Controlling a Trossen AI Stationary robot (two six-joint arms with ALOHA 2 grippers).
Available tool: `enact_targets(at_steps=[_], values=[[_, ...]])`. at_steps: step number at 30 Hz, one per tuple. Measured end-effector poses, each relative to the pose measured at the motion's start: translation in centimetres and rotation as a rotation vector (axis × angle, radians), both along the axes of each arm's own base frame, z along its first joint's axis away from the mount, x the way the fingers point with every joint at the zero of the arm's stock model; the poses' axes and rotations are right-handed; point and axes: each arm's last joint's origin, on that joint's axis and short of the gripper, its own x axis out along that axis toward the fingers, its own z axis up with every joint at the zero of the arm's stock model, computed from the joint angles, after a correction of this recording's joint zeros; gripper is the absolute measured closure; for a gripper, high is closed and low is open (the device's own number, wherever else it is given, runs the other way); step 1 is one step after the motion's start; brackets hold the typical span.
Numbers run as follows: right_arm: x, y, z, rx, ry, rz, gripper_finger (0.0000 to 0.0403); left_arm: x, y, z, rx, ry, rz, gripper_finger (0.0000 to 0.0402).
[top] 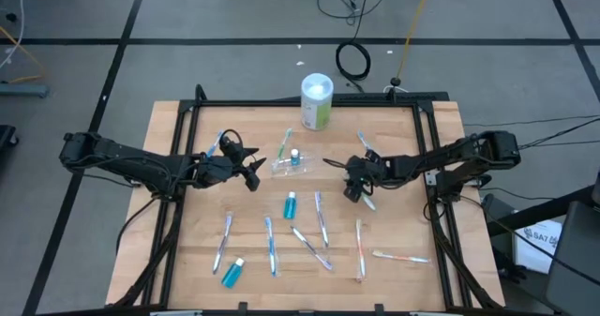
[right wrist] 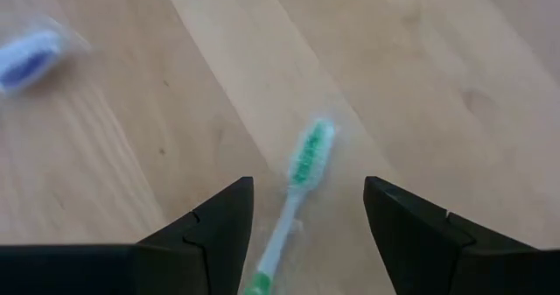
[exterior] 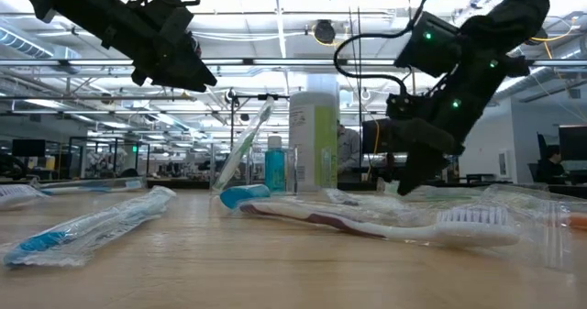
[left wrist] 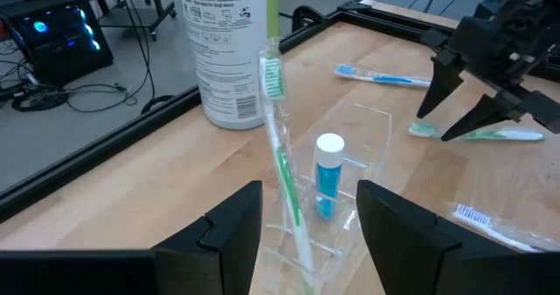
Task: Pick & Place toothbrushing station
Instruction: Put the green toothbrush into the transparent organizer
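Right wrist view looks down past the right gripper point(right wrist: 306, 221), whose two dark fingers stand apart with nothing between them, directly above a green toothbrush point(right wrist: 293, 199) lying flat on the wooden table point(right wrist: 437, 59); its bristled head points forward beyond the fingertips and its handle runs back under the gap. It looks light, slim, stiff and a little slick, perhaps wrapped, so a pinch across the handle near its middle seems safest. Ahead of the left gripper point(left wrist: 302, 216), also spread and empty, sits the clear cup point(left wrist: 350, 168), already holding a green-bristled brush point(left wrist: 282, 146) and a small blue tube point(left wrist: 326, 174). That cup looks thin and easily tipped, with a white canister point(left wrist: 227, 50) just beyond it.
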Motion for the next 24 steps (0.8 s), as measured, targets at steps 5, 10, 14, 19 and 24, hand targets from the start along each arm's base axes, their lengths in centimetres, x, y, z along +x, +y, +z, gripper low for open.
enact_targets(at_steps=[5, 10, 14, 19, 24], values=[[-0.5, 0.0, -0.9, 0.0, -0.072, -0.005, 0.0192, 0.0, 0.0, 0.0, 0.0, 0.001, 0.0, 0.0211], [-1.2, 0.1, -1.7, -0.007, -0.094, -0.001, 0.0193, 0.0, 0.0, 0.0, 0.0, 0.0, 0.0, 0.0211], [-1.7, 0.0, -2.1, -0.008, -0.082, -0.009, 0.0207, 0.0, 0.0, 0.0, 0.0, 0.0, 0.001, 0.0211], [-1.8, 0.0, -2.1, -0.012, -0.081, -0.011, 0.0248, 0.0, 0.0, 0.0, 0.0, 0.0, 0.0, 0.0211], [-1.6, -0.1, -2.0, -0.012, -0.101, -0.016, 0.0307, 0.0, 0.0, 0.0, 0.0, 0.0, 0.0, 0.0211]])
